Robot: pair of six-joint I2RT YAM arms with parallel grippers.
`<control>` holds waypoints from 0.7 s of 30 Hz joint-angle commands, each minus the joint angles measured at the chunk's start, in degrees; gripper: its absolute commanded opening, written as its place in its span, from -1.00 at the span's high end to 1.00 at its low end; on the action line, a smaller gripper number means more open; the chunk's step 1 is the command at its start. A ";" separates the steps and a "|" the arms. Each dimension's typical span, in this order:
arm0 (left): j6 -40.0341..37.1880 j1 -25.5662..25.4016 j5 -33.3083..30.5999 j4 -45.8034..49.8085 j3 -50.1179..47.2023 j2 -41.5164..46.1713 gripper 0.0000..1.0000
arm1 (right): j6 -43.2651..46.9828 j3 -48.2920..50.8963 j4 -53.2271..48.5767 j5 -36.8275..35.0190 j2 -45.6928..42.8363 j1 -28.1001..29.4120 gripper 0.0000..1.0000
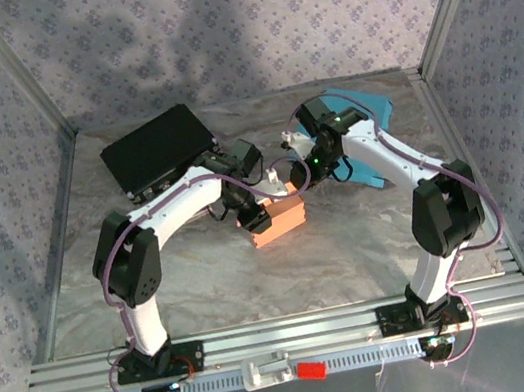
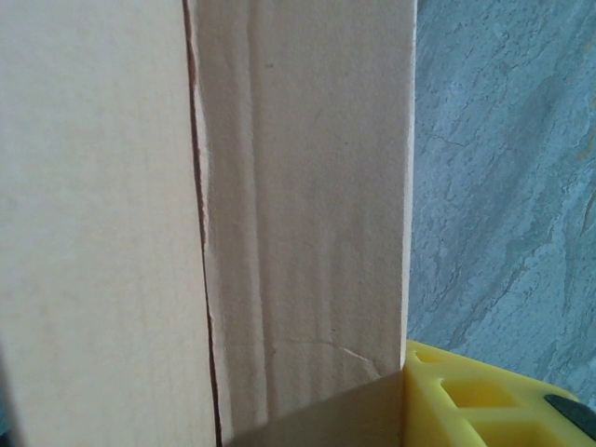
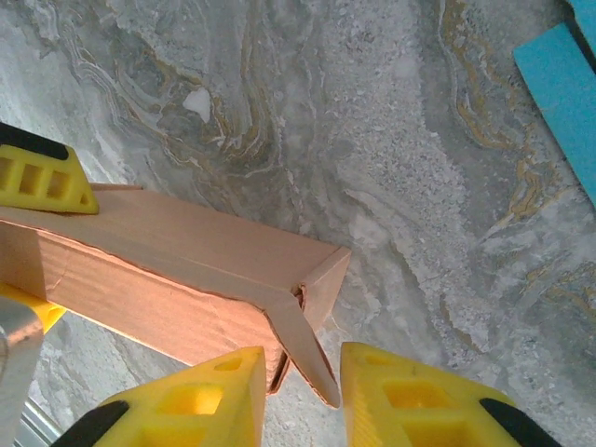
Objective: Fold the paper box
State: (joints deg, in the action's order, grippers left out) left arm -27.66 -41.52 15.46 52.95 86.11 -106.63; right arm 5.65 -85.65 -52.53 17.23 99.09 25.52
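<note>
**boxnoob:** Trying to spot the paper box (image 1: 277, 222) in the top view, any hints?

**yam_fan:** Dead centre of the frame, lying on the marbled table (image 1: 353, 251) between both arms. Gripped at one end by the left gripper (image 1: 248, 215). In the right wrist view, yellow fingers (image 3: 42, 182) above and below it at the left edge.

**boxnoob:** And the right gripper (image 3: 300, 396)?

**yam_fan:** Bottom of that frame, narrow gap around a loose corner flap (image 3: 309, 358). Can't tell whether actually pinching it. Also a black case (image 1: 158, 150) upper left and a blue sheet (image 1: 372, 126) upper right.
</note>
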 commanded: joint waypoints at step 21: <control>-0.93 0.28 0.50 2.08 1.47 -2.18 0.07 | -0.36 -2.16 -2.63 -5.13 0.44 3.26 0.98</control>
State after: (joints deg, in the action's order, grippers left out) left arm -27.64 -41.52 15.64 53.08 86.56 -107.07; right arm 5.65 -86.74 -53.58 14.06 99.85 27.81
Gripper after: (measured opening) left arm 0.463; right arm 0.054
